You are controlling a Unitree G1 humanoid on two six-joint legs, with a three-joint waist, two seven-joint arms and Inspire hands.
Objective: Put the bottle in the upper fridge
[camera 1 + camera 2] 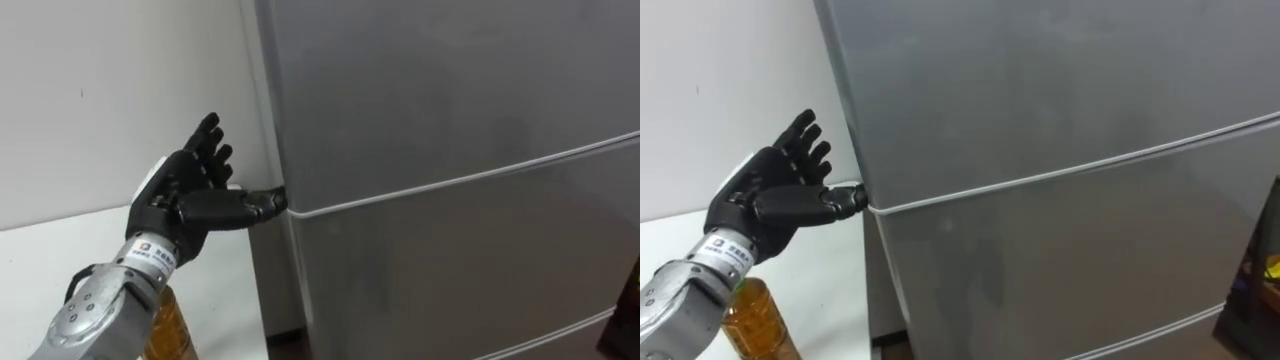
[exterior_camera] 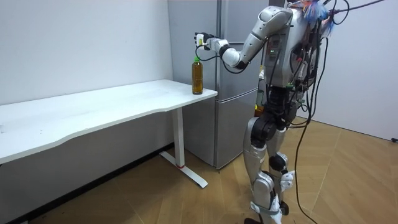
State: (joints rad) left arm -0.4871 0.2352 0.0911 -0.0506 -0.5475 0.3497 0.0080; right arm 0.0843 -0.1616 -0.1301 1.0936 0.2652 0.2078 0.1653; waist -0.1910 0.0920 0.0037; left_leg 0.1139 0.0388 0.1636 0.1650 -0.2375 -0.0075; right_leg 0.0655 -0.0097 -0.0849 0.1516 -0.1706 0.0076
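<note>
Room view: bottle [image 2: 197,76] upright on table [image 2: 93,115] | left hand [image 1: 182,190] fingers [image 1: 210,135] spread, empty, beside fridge [image 1: 450,120]

I stood facing the fridge [image 2: 231,93], my left hand [image 2: 204,42] above the bottle [image 2: 197,76] upright on the white surface's [image 2: 93,112] corner.

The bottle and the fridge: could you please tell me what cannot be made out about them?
- bottle: in the eye views the left arm covers its top and the lower edge cuts off its base.
- fridge: doors shut, so the inside is hidden; picture edges cut off its top.
- left hand: whether its thumb touches the door seam; too small in the room view.
</note>
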